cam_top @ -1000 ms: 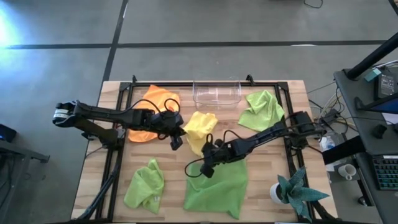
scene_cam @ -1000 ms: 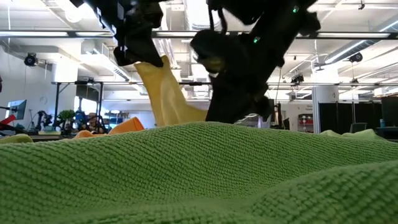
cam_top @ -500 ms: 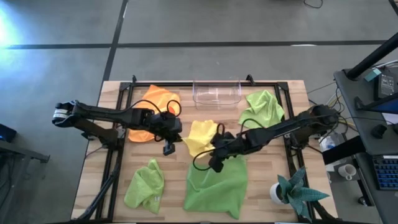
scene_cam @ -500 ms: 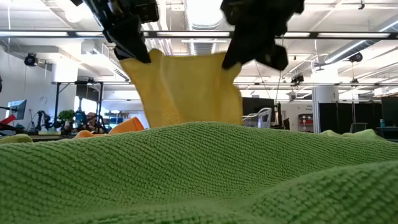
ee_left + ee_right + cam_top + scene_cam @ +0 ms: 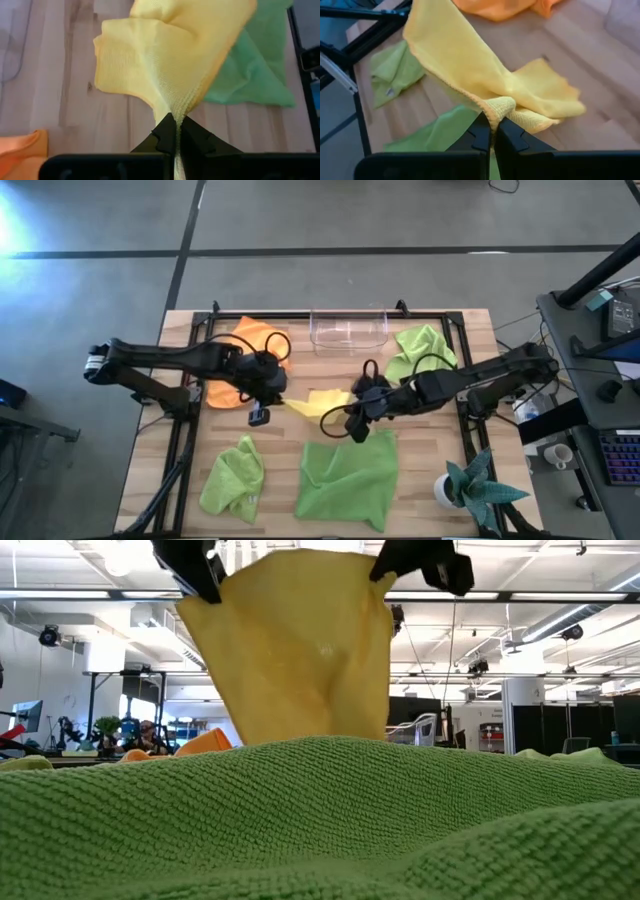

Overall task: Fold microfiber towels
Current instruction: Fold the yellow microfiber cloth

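Both grippers hold the yellow microfiber towel (image 5: 318,402) stretched above the table's centre: the left gripper (image 5: 268,394) is clamped on its nine o'clock corner, the right gripper (image 5: 362,406) on its three o'clock corner.

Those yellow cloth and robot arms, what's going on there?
Both arms hold the yellow towel up off the table, stretched between them. The left gripper pinches one corner and the right gripper the other, fingers shut on the cloth. An orange towel and three green towels lie around, unfolded, near a clear bin.
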Motion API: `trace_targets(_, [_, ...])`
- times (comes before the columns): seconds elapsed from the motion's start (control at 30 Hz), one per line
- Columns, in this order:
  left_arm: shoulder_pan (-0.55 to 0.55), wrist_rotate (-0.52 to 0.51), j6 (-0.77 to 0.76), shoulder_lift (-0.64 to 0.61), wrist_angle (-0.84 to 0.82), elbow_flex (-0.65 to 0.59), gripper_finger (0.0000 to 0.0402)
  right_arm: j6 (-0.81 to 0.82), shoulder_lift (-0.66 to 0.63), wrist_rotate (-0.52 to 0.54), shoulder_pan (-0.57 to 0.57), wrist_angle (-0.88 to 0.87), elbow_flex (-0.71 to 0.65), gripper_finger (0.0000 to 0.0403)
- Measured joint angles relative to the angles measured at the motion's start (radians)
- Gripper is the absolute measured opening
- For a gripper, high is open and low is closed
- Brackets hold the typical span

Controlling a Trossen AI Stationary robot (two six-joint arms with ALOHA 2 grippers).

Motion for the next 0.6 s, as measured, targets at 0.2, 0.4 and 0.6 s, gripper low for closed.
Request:
trace_targets(0.2, [0.000,0.000,0.002,0.000,-0.083,0.098,0.0000,-0.119,0.000,0.004,0.000,-0.055,0.115,0.0009])
trace_targets(0.4, [0.000,-0.001,0.002,0.000,-0.106,0.181,0.0000,-0.218,0.003,0.005,-0.002,-0.149,0.248,0.0009])
trace_targets(0.6, [0.000,-0.001,0.000,0.000,-0.214,0.263,0.0000,-0.225,0.003,0.004,-0.008,-0.316,0.325,0.0009])
